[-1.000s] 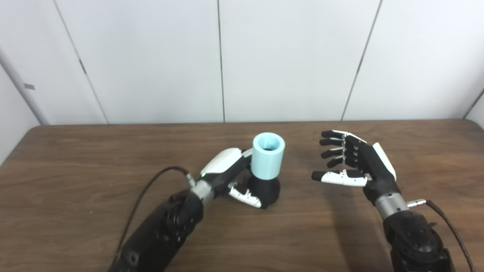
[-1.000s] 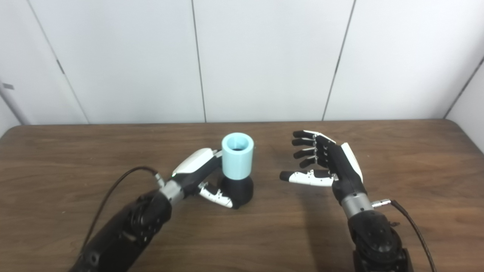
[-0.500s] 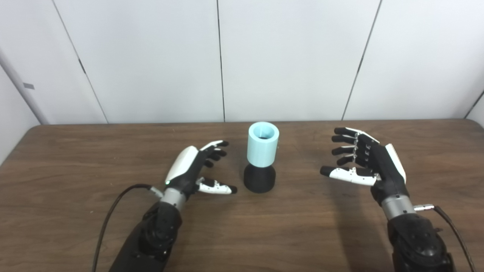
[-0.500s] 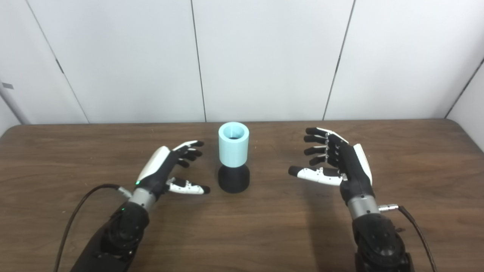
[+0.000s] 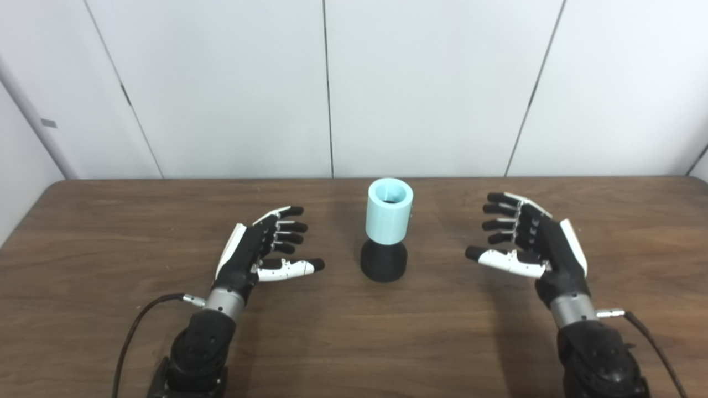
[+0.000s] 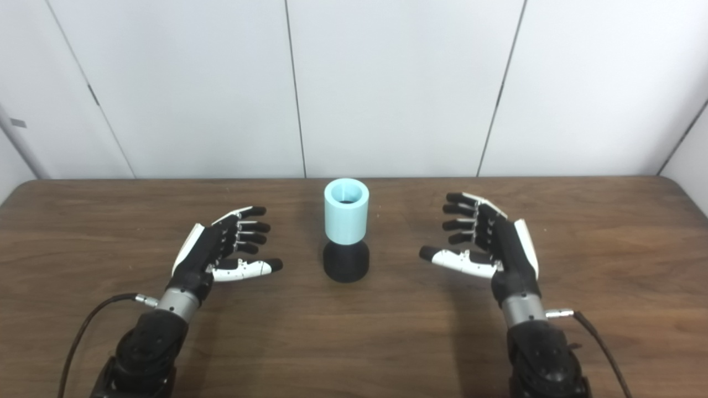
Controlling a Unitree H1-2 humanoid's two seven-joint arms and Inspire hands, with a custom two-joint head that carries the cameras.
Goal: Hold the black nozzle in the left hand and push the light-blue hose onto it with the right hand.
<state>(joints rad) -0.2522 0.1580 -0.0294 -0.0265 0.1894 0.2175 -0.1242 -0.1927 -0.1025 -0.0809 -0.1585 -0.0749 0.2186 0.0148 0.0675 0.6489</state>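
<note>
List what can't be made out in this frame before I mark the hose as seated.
- Nozzle top: both views; the hose covers it, so how deep it sits is hidden.
- Hose bore: dark inside in both views, so nothing shows there.
- Left hand and right hand palms: turned inward, largely unseen.
- Both arms: cut off by the bottom edge.
- Table front: cut off by the bottom edge.
</note>
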